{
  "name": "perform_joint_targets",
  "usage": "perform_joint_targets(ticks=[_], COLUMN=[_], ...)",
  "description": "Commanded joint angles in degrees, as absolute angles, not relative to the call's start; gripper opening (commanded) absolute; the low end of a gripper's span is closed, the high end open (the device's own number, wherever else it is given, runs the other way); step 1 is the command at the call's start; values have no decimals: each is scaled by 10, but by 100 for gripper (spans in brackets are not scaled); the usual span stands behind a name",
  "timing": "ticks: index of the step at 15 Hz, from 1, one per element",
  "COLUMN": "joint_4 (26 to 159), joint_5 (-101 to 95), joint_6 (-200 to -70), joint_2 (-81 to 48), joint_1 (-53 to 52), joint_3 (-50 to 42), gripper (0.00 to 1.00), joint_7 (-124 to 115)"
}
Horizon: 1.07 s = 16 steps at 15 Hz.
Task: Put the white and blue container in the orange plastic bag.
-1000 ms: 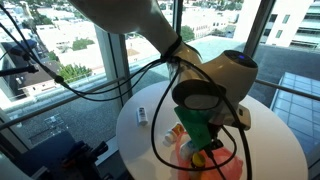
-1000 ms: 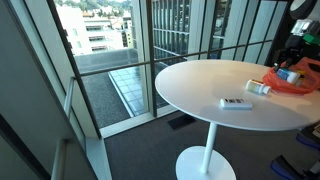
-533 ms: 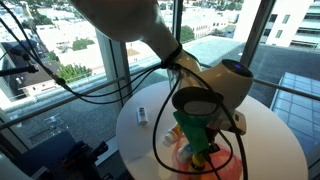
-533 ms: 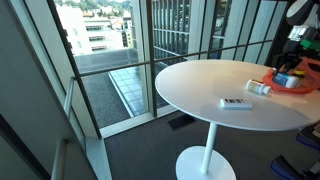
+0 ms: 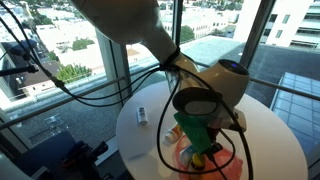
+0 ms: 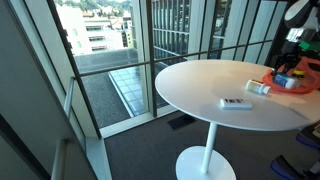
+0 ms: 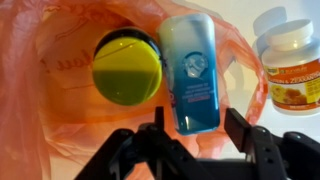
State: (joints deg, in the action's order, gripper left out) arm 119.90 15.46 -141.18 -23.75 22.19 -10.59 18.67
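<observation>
Claw (image 7: 197, 150): I am opening it wider, empty, over the orange bag (image 7: 55, 115). Container (image 7: 195, 75): lying in the bag's mouth beside a yellow-capped bottle (image 7: 127, 68). Risk: fingers snagging plastic on withdrawal, spilling it.

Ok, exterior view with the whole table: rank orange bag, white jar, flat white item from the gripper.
1. orange plastic bag, under the gripper.
2. white jar, beside the bag.
3. flat white item, near the table's edge.
</observation>
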Motion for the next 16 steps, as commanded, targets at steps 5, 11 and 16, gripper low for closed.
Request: perform_joint_targets(ticks=[5,11,16], joint_4=[1207,1216,1221], joint_5=[94,79,75], joint_6=[-1405,-1374,-1294], joint_2=[-195,-151,-114], joint_1=[197,177,157], joint_3=[-102,-97,-98], gripper=[100,100,100], joint_7=[178,182,168])
